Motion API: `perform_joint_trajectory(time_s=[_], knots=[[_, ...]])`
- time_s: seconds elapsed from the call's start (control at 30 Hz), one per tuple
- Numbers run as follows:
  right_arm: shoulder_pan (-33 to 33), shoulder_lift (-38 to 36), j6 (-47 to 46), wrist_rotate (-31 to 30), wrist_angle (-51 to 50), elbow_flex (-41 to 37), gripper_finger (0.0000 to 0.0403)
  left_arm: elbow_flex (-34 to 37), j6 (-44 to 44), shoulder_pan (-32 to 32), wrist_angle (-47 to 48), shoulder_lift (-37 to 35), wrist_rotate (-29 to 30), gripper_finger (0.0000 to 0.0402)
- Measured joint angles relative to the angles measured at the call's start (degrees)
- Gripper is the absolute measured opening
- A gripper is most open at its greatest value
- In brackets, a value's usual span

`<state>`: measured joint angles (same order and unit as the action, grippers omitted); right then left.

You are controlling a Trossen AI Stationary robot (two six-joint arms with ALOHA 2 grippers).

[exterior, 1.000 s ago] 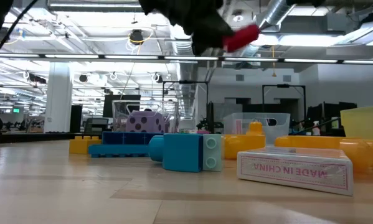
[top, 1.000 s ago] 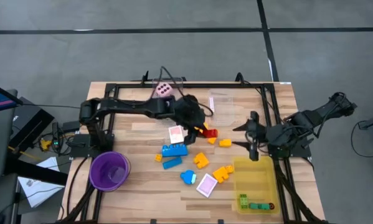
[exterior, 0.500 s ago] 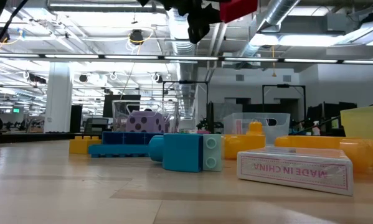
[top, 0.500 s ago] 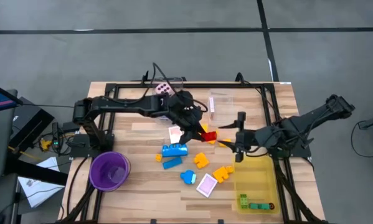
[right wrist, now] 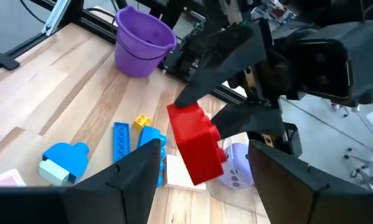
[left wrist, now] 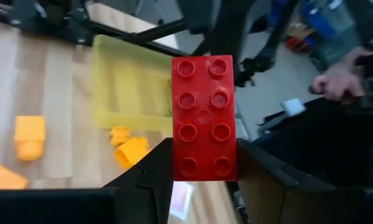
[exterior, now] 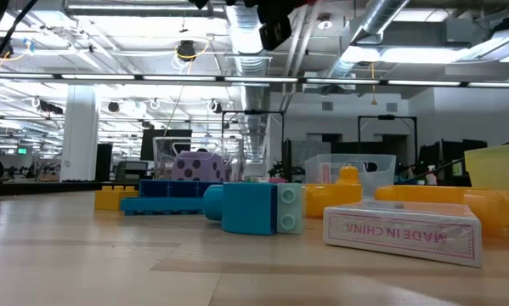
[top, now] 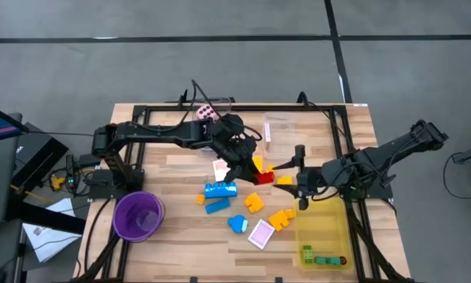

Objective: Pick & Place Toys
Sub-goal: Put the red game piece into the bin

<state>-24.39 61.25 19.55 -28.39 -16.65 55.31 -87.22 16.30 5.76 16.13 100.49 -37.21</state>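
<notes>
Left hand [top: 255, 174] clamped on red block [left wrist: 204, 117]; green blocks [top: 307, 254] in yellow tray [top: 321, 224].

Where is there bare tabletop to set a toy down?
Free: the near-left wood between the purple cup and the blue blocks, and most of the yellow tray. Crowded: mid-table, where the left hand holds the red block facing the right hand.

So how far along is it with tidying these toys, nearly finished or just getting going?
Early days, I'd say. A few small pieces already lie in the yellow tray. In hand: the left gripper holds a red block above the table, and the right gripper, open, faces it as if for a handover. Left on the table: blue blocks, orange pieces and a pink card.
</notes>
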Motion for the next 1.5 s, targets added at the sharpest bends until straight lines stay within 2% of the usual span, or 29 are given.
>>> perform_joint_trajectory(time_s=[0.23, 0.43, 0.63, 0.9, 1.17, 1.5], knots=[[0.19, 0.40, 0.61, 0.10, 0.93, 0.00, 0.0234, 0.00, 4.48, 0.00, -3.57, 0.02, -3.60, 0.0139], [0.47, 1.88, 0.59, 0.53, 3.38, 0.00, 0.0234, 0.00, 6.96, 0.00, -7.60, 0.04, -3.70, 0.0139], [0.47, 1.99, 0.57, 0.53, 4.44, 0.02, 0.0228, 0.00, 8.11, 0.00, -7.42, 0.04, -3.68, 0.0139], [0.42, 1.99, 0.40, 0.53, 6.04, 0.02, 0.0181, 0.00, 8.22, 0.00, -7.19, 0.04, -3.66, 0.0139], [0.38, 1.99, 0.42, 2.16, 5.93, 0.02, 0.0094, 0.00, 8.64, -0.02, -7.12, 0.07, -3.80, 0.0141], [0.42, 1.97, -1.75, 3.02, 5.69, 0.02, 0.0091, 0.00, 7.93, -0.02, -7.33, 0.07, -1.44, 0.0185]])
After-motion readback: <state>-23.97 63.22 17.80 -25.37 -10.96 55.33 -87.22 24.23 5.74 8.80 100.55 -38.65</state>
